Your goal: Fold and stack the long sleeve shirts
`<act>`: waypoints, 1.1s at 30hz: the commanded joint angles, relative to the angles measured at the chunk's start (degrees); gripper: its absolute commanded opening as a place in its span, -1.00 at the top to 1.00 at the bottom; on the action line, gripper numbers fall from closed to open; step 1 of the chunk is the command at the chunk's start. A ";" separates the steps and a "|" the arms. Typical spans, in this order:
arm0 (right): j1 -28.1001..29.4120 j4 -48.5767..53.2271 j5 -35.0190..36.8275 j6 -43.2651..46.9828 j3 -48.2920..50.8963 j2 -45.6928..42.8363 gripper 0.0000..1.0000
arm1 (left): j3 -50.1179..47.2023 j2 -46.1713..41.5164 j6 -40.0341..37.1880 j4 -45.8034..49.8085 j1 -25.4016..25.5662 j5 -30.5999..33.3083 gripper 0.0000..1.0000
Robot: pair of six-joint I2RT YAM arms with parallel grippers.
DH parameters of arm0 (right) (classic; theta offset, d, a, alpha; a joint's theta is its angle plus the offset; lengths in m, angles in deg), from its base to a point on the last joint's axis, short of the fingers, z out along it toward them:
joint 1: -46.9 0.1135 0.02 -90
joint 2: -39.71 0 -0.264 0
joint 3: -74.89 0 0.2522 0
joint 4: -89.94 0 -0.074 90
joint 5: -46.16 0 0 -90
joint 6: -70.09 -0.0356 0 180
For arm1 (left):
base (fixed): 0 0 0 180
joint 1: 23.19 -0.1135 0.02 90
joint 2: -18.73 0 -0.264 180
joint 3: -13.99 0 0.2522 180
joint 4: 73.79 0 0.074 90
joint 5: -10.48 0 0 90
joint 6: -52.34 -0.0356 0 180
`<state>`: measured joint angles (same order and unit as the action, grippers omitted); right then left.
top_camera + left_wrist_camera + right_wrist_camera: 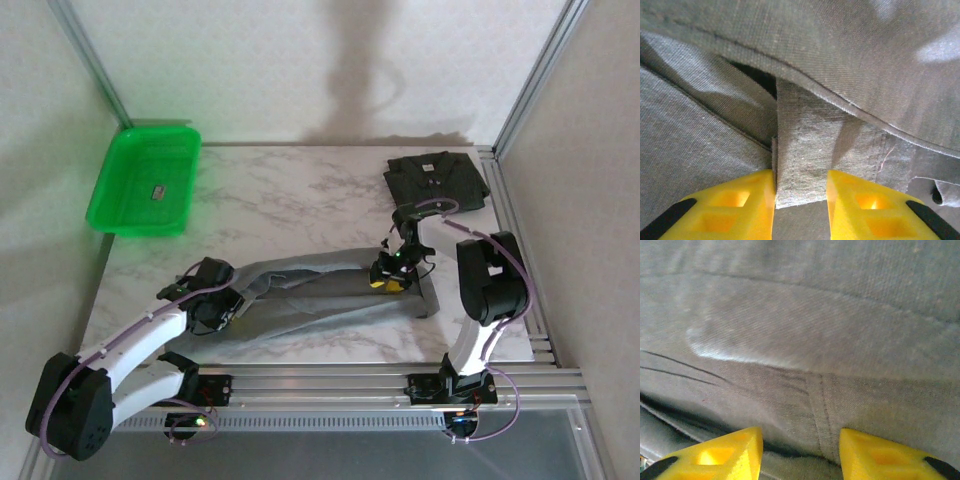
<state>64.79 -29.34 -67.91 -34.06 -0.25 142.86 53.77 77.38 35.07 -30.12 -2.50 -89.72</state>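
Note:
The grey long sleeve shirt (320, 295) lies stretched in a long crumpled band across the front of the marble table (280, 205). My left gripper (225, 303) is at its left end. In the left wrist view the left gripper (801, 192) is closing on a narrow hemmed strip of this grey shirt (802, 160), which touches both yellow fingers (740, 200). My right gripper (390, 275) sits low over the shirt's right part. In the right wrist view the right gripper (801, 450) stands open, with a seamed fold of the shirt (815, 390) between its fingers. The charcoal shirt (435, 178) lies folded at the back right.
A green plastic tray (145, 182) sits at the back left with a small dark item (158, 192) in it. Metal frame posts and white walls close in the table on the left, right and back. An aluminium rail runs along the near edge.

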 commanded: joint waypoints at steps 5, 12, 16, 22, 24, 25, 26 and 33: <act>0.39 2.01 1.47 -1.35 1.73 2.75 0.20 | -0.49 -1.06 1.63 -0.74 0.08 2.07 0.48; 0.39 1.89 2.62 -2.08 1.44 4.46 0.27 | -0.36 -0.43 0.81 0.11 0.05 2.26 0.84; 0.40 2.13 3.05 -1.87 1.10 5.01 0.28 | -0.21 -0.73 0.19 2.07 -0.05 3.43 0.94; 0.40 2.46 3.94 -3.72 0.74 5.74 0.40 | 2.19 0.26 -3.54 7.55 -0.38 7.52 1.00; 0.47 2.42 4.59 -4.61 0.66 5.63 0.41 | 3.28 0.95 -5.17 9.32 -0.56 9.46 1.00; 0.54 2.52 4.94 -4.88 0.57 5.66 0.42 | 3.55 1.30 -5.90 9.83 -0.72 10.09 1.00; 0.72 2.90 5.28 -5.06 0.24 5.89 0.42 | 3.91 1.77 -6.63 10.66 -0.90 10.89 1.00; 3.94 6.21 9.74 -5.34 -2.74 7.66 0.48 | 7.44 3.45 -11.51 14.88 -2.05 15.88 1.00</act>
<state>66.69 -24.34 -64.50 -38.76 -3.62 147.06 59.14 80.09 26.91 -20.41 -3.88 -78.99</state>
